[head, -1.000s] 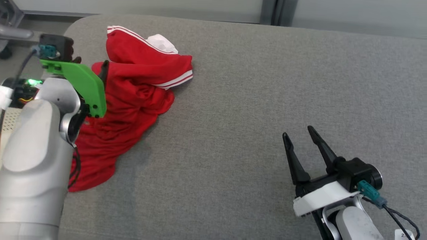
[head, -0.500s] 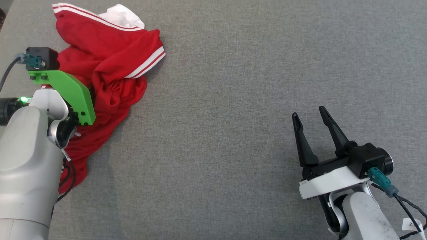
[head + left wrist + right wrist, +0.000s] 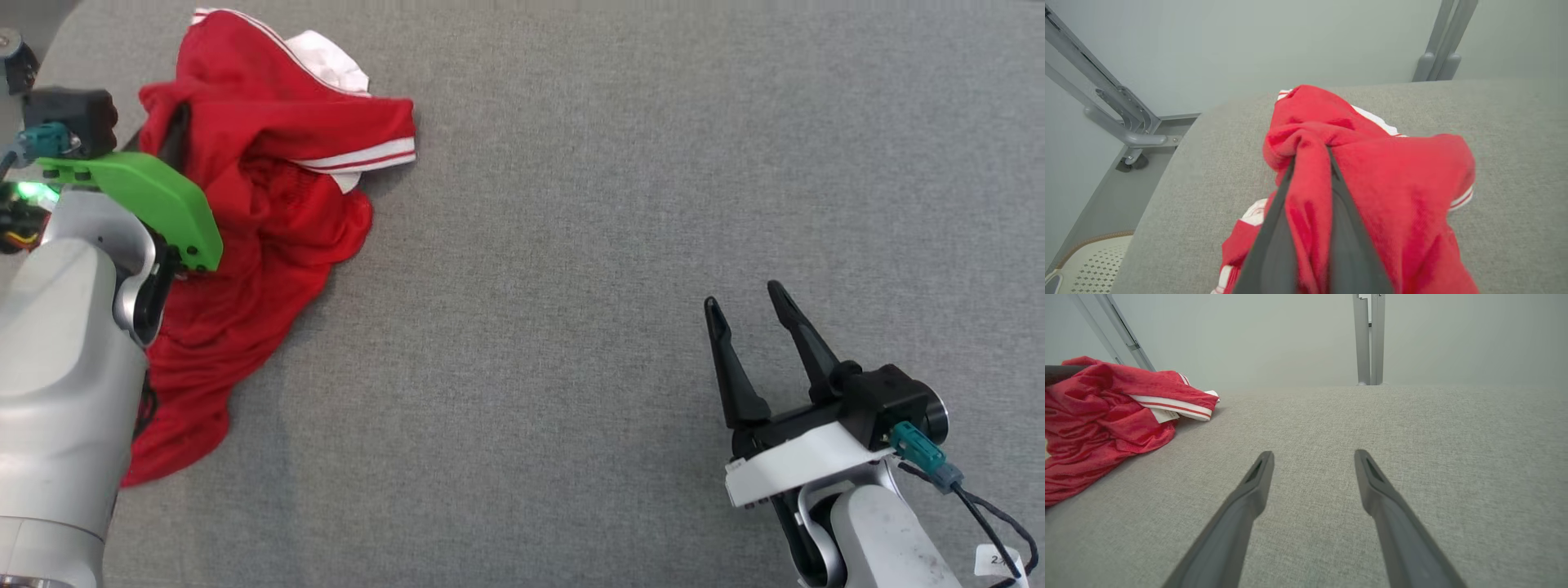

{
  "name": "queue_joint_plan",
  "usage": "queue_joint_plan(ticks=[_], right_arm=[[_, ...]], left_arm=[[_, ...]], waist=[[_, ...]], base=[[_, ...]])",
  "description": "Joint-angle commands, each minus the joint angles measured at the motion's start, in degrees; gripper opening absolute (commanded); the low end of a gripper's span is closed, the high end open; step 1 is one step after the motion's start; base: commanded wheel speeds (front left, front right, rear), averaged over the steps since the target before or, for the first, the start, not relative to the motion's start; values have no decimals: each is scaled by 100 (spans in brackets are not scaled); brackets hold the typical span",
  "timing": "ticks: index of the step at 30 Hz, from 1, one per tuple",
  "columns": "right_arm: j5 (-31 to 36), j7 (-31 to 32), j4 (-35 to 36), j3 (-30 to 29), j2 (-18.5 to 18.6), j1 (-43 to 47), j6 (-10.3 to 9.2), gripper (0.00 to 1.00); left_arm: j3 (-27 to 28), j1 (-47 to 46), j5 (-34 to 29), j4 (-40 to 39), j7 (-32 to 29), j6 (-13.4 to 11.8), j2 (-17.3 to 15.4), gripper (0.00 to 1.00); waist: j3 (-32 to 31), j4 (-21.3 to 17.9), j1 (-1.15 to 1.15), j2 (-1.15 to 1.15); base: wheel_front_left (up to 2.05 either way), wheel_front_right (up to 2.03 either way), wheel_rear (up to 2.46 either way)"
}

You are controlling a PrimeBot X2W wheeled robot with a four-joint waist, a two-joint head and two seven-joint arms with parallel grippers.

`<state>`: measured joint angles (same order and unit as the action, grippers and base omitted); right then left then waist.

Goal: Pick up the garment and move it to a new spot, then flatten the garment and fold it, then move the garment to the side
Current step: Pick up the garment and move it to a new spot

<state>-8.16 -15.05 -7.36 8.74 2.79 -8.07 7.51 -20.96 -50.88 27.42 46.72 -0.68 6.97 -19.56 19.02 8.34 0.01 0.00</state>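
The garment [image 3: 269, 212] is a crumpled red shirt with white stripes and a white inner patch, lying at the far left of the grey padded table [image 3: 571, 245]. My left gripper [image 3: 175, 126] is shut on a bunched fold of the garment [image 3: 1392, 183]. In the left wrist view the red cloth is pinched between the two dark fingers [image 3: 1343, 228] and pulled up into a peak at the left gripper [image 3: 1310, 149]. My right gripper [image 3: 744, 298] stands open at the lower right, well apart from the garment [image 3: 1106, 408]. Bare table lies under the right gripper [image 3: 1313, 454].
The table's rounded left corner [image 3: 1180, 134] lies close to the garment. Grey metal frame bars [image 3: 1126, 122] stand beyond it, and a post [image 3: 1370, 339] rises behind the far edge. A pale perforated surface [image 3: 1090, 261] sits below the table's left side.
My left gripper has shut on a fold of the garment, and the cloth there is now bunched and raised. The head camera has shifted. My right gripper stays open.
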Motion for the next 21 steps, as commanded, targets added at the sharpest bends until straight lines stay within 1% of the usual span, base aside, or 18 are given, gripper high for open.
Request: queue_joint_plan(ticks=[1, 6, 9, 14, 21], right_arm=[[-64, -19, -22, 13, 18, 116, -4, 100], [-192, -19, -73, 123, 16, 298, -4, 100], [-283, -19, -93, 175, 18, 385, -4, 100], [-413, -19, -94, 263, 18, 468, -4, 100], [-412, -19, -56, 281, 17, 418, -4, 100]], left_arm=[[-40, -124, -111, -91, 203, -48, -44, 0], [-113, -340, -334, -564, 845, -175, -19, 0], [-164, -398, -393, -878, 982, -176, -1, 0], [-294, -381, -326, -1482, 852, -94, 29, 0], [-509, -193, -93, -2305, 647, -20, 70, 0]], waist=[[-467, -109, -1, 0], [-1024, -297, -1, 0], [-1280, -486, -1, 0], [-1621, -1020, -1, 0], [-1697, -1925, -1, 0]], base=[[0, 0, 0], [0, 0, 0], [0, 0, 0], [0, 0, 0], [0, 0, 0]])
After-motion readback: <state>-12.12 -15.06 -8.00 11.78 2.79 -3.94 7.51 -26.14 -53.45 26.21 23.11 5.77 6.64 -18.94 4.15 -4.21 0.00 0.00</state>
